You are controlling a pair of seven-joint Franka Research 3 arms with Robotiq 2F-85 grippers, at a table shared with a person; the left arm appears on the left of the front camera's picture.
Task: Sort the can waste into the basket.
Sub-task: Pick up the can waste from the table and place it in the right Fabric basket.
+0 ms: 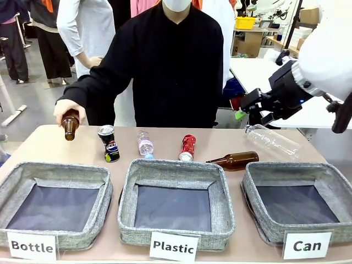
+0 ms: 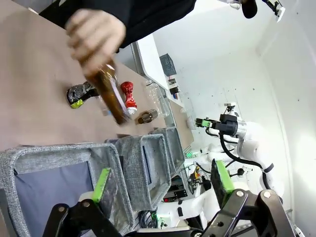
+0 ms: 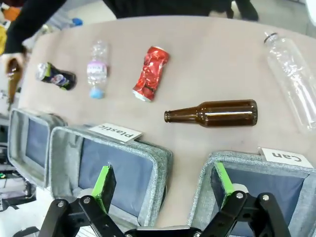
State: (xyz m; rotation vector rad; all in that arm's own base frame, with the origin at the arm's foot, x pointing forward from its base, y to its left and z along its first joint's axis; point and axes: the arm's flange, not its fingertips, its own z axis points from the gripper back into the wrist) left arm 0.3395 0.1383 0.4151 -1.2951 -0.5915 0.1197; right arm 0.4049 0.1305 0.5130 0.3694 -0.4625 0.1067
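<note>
You see right gripper (image 3: 163, 183) bottom centre, jaws spread wide | red can (image 3: 150, 73) upper centre, lying flat | black can (image 3: 56, 76) upper left, small plastic bottle (image 3: 97, 69) between them | brown bottle (image 3: 212, 113) on its side mid-frame | basket (image 3: 232, 162) labelled Can lower right, one green pad (image 3: 222, 181) overlapping its rim

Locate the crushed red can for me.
In the front view the red can lies just beyond the Plastic basket, between the small clear bottle on its left and the lying brown bottle on its right.
</note>
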